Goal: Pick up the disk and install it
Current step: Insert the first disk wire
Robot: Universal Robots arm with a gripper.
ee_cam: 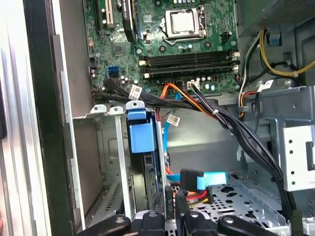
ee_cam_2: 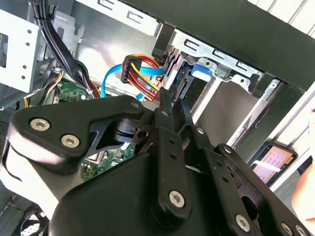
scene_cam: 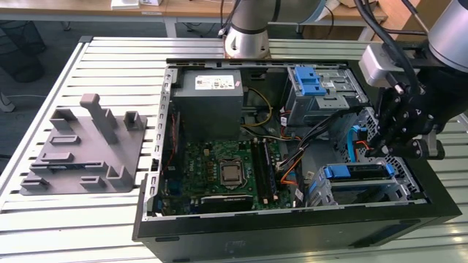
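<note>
The disk [scene_cam: 356, 174] sits slotted in the lower drive bay at the front corner of the open computer case [scene_cam: 292, 230], on the exterior view's right, its blue rails showing at the top. In the first wrist view the disk [ee_cam: 143, 178] stands edge-on in the bay under its blue tab. My gripper [scene_cam: 371, 147] hangs just above and beside that bay, over the blue data cable and coloured power wires. Its fingertips [ee_cam: 167, 209] meet with nothing between them. The second wrist view shows the gripper [ee_cam_2: 168, 101] pointing toward the bay's blue tab [ee_cam_2: 202, 69].
Inside the case lie the green motherboard [scene_cam: 227, 170], a grey power-supply box [scene_cam: 212, 101] and an upper metal cage with a blue latch [scene_cam: 310, 82]. Black cable bundles [ee_cam: 236, 132] cross beside the bay. A grey fixture plate [scene_cam: 84, 150] rests on the slatted table at the exterior view's left.
</note>
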